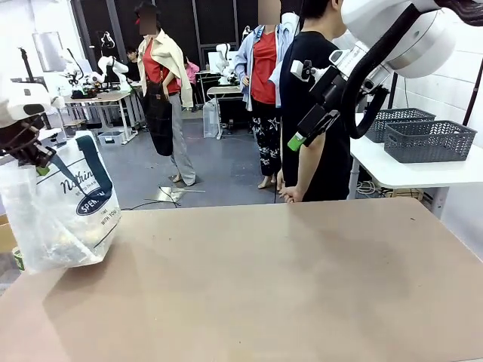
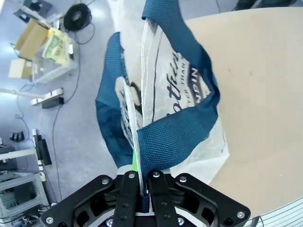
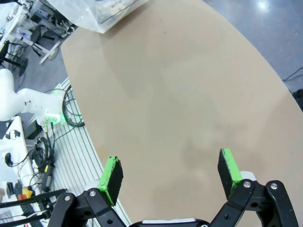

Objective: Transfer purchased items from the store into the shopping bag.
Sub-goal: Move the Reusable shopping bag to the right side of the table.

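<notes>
the left hand [image 2: 142, 191] is clamped on a blue strap of the shopping bag [image 1: 60, 207], which hangs at the surface's [image 1: 287, 279] left edge; a slipping strap could drop it over. the right hand [image 3: 170, 172] hangs wide open, empty.

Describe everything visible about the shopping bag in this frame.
The shopping bag is a translucent clear plastic tote with navy strap handles and navy lettering with an oval logo. It hangs at the table's left edge. The left gripper is shut on one strap, holding the top up. Dim contents lie at its bottom.
</notes>
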`<state>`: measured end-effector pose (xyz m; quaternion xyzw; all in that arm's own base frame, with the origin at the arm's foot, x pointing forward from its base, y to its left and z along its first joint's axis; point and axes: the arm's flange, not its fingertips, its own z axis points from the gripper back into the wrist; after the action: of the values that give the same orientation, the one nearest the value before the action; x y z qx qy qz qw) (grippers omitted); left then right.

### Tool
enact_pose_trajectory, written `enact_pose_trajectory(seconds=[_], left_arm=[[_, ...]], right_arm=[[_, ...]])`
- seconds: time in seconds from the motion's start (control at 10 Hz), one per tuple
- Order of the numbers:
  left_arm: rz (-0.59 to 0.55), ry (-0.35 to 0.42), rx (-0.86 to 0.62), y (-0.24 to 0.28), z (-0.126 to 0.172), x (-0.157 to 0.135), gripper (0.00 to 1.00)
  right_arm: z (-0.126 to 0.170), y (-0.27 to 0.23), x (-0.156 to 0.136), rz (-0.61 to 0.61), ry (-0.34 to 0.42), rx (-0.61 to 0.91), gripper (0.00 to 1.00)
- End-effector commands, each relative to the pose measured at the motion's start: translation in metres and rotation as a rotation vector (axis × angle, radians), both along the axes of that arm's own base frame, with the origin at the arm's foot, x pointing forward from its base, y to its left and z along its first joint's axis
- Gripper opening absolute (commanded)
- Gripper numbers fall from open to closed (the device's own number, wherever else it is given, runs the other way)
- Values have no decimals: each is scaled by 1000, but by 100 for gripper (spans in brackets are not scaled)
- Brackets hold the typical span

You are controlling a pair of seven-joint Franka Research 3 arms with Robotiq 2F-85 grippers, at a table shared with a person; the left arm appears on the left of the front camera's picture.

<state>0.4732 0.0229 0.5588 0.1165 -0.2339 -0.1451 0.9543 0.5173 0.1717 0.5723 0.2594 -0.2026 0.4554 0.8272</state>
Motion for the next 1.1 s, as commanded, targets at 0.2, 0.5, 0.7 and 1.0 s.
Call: enact_pose_trajectory(seconds=[0.2, 0.5, 0.7, 1.0], left_arm=[[32, -46, 60, 21, -18, -23, 0], [65, -78, 94, 17, -25, -34, 0], [96, -113, 107, 22, -16, -43, 0], [100, -102, 108, 26, -19, -41, 0]], right_arm=[[2, 2, -1, -8, 17, 14, 100], [2, 2, -1, -8, 17, 14, 100], [2, 2, -1, -8, 17, 14, 100], [2, 2, -1, -8, 17, 14, 100]])
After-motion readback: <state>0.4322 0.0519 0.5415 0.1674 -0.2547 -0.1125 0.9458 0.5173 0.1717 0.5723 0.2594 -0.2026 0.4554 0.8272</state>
